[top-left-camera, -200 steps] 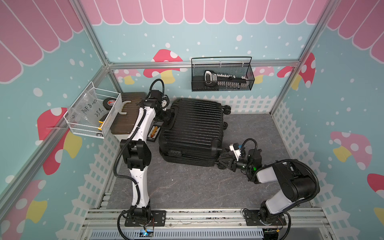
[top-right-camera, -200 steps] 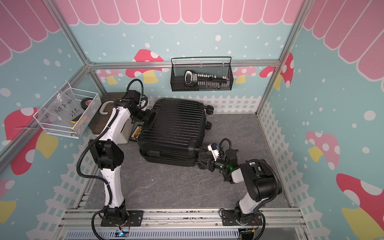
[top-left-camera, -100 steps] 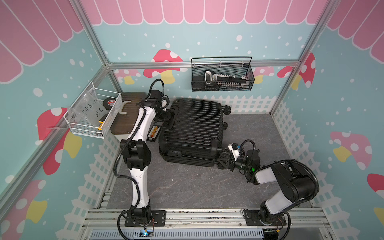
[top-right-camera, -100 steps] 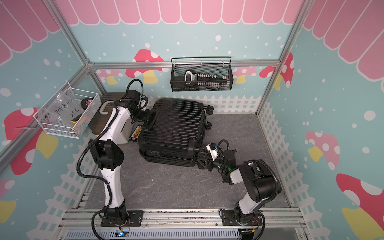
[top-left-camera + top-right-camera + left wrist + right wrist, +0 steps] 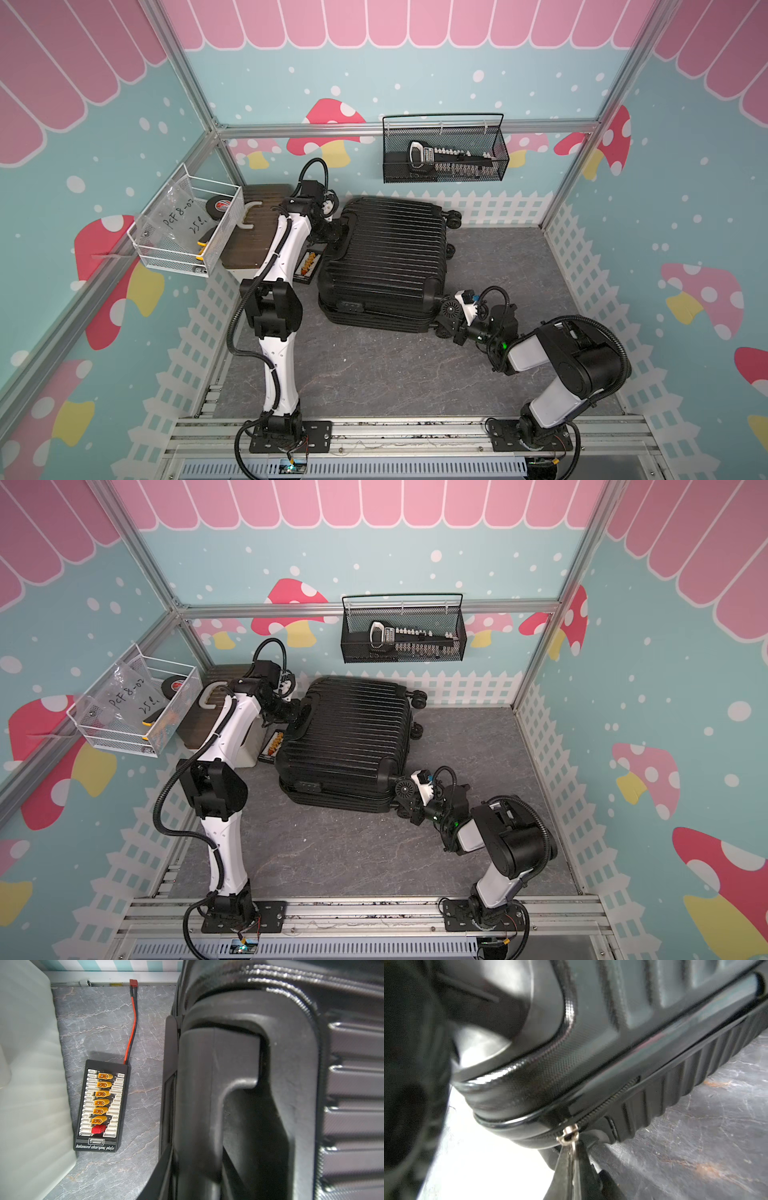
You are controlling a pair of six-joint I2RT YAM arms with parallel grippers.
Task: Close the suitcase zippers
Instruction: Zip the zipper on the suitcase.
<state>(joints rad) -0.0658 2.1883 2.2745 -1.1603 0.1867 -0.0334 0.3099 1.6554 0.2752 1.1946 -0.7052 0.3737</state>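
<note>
Down on the grey floor (image 5: 374,374), toward the back fence, the suitcase (image 5: 386,257) lies flat on its broad side with its ribbed black shell facing up, clear in both top views. Its wheels (image 5: 454,217) stick out on the robot's right.

Now to the near right corner, where the right gripper (image 5: 572,1148) is in low. Its jaws are pressed together on the little metal pull tab (image 5: 574,1144), which hangs from a silver slider (image 5: 568,1136). From that slider the zipper (image 5: 608,1101) runs off as a fine toothed black line. It follows the seam between the glossy, finely textured upper shell and the ridged lower one.

Over at the opposite end, the left gripper (image 5: 330,232) is right up against the case by its moulded black handle (image 5: 239,1064). The wrist view there is about half filled with black plastic, and its jaws stand partly open, one on each side of the handle.

Just beside the case, a small charging board (image 5: 101,1105) lies flat between it and a white box (image 5: 31,1084).
</note>
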